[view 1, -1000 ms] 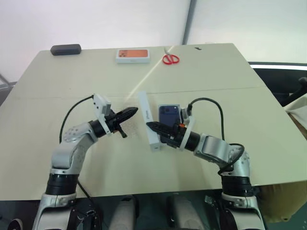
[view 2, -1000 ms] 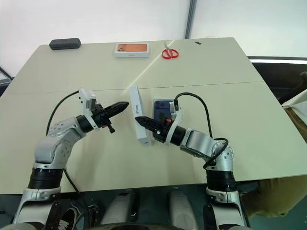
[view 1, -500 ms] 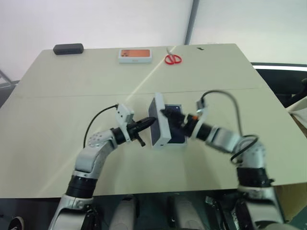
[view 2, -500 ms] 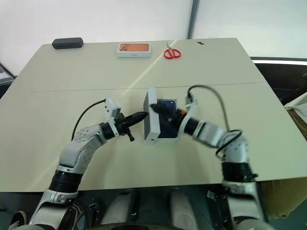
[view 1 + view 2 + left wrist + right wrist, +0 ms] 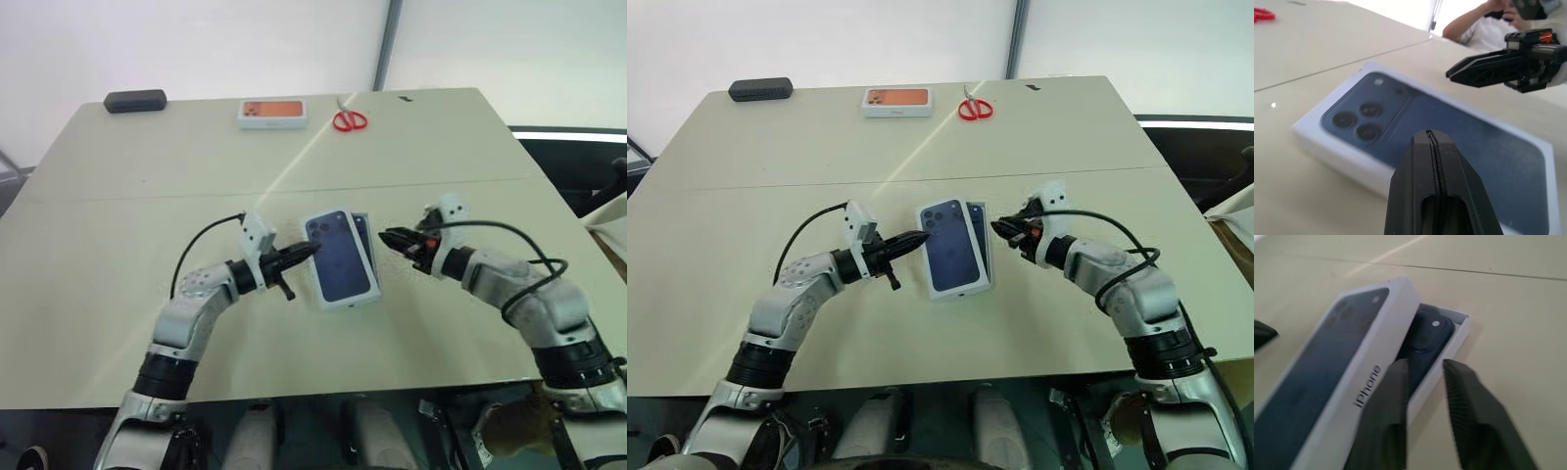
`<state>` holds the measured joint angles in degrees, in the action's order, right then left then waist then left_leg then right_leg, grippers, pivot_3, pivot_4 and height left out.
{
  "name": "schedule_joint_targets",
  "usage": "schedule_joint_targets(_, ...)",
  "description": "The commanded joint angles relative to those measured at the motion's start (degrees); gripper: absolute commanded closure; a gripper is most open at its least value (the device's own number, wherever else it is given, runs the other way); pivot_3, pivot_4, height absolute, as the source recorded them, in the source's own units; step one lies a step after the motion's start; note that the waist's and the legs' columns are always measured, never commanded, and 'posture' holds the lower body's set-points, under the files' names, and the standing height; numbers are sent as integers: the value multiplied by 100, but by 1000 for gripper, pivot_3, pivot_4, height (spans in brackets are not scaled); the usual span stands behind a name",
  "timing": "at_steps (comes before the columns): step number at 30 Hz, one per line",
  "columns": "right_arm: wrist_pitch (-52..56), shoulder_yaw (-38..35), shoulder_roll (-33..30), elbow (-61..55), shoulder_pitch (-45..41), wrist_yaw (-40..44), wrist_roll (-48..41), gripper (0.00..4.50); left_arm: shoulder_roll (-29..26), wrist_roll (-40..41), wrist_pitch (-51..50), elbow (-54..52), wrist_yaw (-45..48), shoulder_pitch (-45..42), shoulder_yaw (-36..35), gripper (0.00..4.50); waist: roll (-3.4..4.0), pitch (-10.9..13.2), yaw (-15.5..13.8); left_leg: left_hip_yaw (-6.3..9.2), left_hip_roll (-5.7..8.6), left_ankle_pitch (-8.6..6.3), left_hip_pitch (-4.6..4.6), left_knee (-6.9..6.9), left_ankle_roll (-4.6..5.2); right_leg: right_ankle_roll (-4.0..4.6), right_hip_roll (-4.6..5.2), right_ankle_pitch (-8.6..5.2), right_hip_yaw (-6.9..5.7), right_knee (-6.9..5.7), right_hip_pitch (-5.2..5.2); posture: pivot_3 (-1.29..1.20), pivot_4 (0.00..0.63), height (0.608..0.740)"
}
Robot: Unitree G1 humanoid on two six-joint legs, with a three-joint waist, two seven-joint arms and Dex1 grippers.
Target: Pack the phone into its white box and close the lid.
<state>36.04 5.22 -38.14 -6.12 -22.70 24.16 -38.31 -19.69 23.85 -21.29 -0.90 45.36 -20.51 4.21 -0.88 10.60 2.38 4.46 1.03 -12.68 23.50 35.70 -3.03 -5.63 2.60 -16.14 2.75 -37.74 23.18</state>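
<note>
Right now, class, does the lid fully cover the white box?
No: the lid lies askew, leaving the phone and one side of the white box exposed.

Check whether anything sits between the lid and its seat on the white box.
Nothing separate does. The lid lies picture-side up, skewed across the white box, leaving the phone and one box edge exposed. The offset itself keeps it from seating. Both end effectors, left and right, flank it without holding it.

A broad beige tabletop (image 5: 147, 196) fills the scene, crossed by a seam from nine to three o'clock and by a pale diagonal streak of light. Beyond its far edge stands a plain white wall (image 5: 196, 44), split at about one o'clock by a grey vertical post (image 5: 387, 44). Dark floor shows along the six o'clock edge.
</note>
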Motion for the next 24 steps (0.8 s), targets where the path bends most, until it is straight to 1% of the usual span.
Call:
schedule_joint_targets(1, -419, -95, 126, -172, 58, 183, 449, 4438, -221, 105, -93, -346, 52, 105, -238, 4500, 0, 0, -6, 2, -1, 0, 0, 0, 0, 0, 2, 0, 0, 0, 0, 0, 150, 740)
schedule_joint_targets(4, -846, -38, 222, -352, 155, 371, 870, 4438, -360, 77, -157, -386, 10, 281, -287, 4500, 0, 0, -16, 8, -1, 0, 0, 0, 0, 0, 6, 0, 1, 0, -1, 0, 150, 740)
schedule_joint_targets(6, -890, -114, 342, -422, 196, 534, 840, 4438, -352, -148, 47, -295, -108, 340, -227, 4500, -1, 0, -21, 11, 1, 0, 0, 0, 0, 0, 8, 0, 0, 0, -2, 0, 150, 740)
schedule_joint_targets(7, -940, -154, 366, -414, 203, 593, 887, 4438, -320, -258, 145, -233, -188, 350, -192, 4500, -1, 0, -23, 12, 1, 0, 0, 1, 0, 0, 9, 0, 0, 0, -2, 0, 150, 740)
schedule_joint_targets(11, -1412, 94, 148, -250, 265, 992, 1600, 4438, -188, -441, 213, -127, -251, 382, -10, 4500, 0, 0, -76, 16, 3, 0, 0, 5, 0, 0, 10, 0, -1, 2, -6, 0, 150, 740)
schedule_joint_targets(16, -1535, 89, 196, -204, 368, 1184, 1956, 4438, 26, -546, 196, -21, -284, 319, 140, 4500, -1, 0, -153, 16, 3, 0, 0, 3, 0, 0, 9, 0, -3, 8, -8, 0, 150, 740)
schedule_joint_targets(21, -1608, 64, 257, -135, 378, 1265, 2250, 4438, 308, -792, 469, 363, -338, 120, 333, 4500, -1, 0, -164, 15, 5, 0, 0, 8, -1, 0, 10, 0, -4, 8, -11, 0, 150, 740)
schedule_joint_targets(24, -1608, 33, 285, -165, 384, 1334, 2312, 4438, 488, -612, 305, 375, -425, -11, 193, 4500, -1, 0, -157, 15, 5, 0, -1, 8, -1, 0, 9, 0, -5, 8, -11, 0, 150, 740)
